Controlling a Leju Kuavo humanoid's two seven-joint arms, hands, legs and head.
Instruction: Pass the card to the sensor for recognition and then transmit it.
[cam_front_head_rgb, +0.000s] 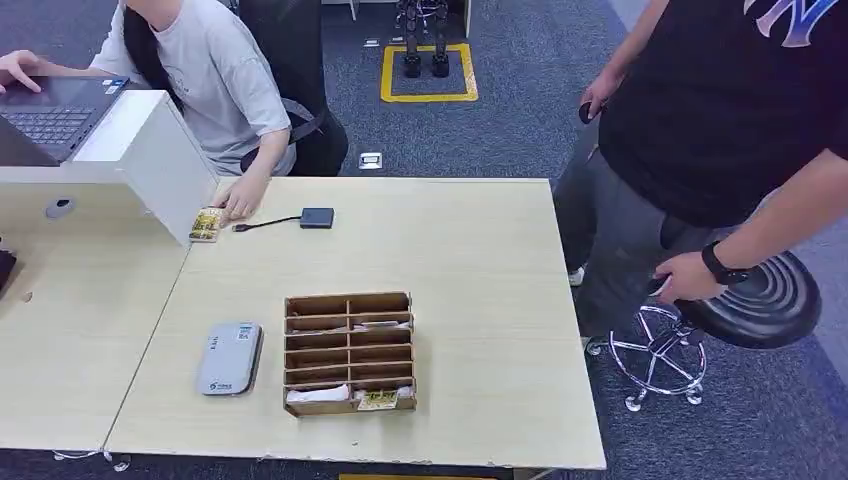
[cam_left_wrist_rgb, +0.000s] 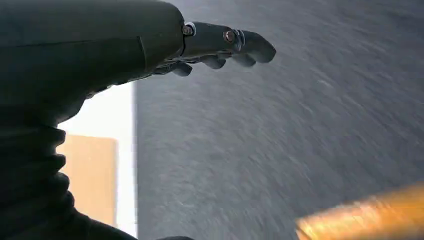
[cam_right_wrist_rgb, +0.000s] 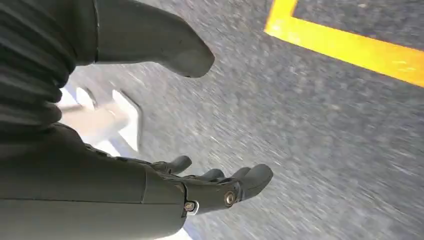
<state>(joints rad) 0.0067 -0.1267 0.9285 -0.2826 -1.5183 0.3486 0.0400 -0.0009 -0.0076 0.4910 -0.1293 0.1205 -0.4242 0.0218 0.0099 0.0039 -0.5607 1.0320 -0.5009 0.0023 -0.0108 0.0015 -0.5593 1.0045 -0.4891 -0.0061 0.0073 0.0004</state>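
Both the left hand (cam_left_wrist_rgb: 220, 47) and right hand (cam_right_wrist_rgb: 215, 187) hang empty, fingers apart, over carpet. The card (cam_front_head_rgb: 378, 399) sits in the wooden organiser (cam_front_head_rgb: 349, 352), sensor (cam_front_head_rgb: 230, 358) at nine o'clock. Risk: neighbouring papers snagging during extraction.

Yellow card (cam_front_head_rgb: 205, 224) (upright) in organiser
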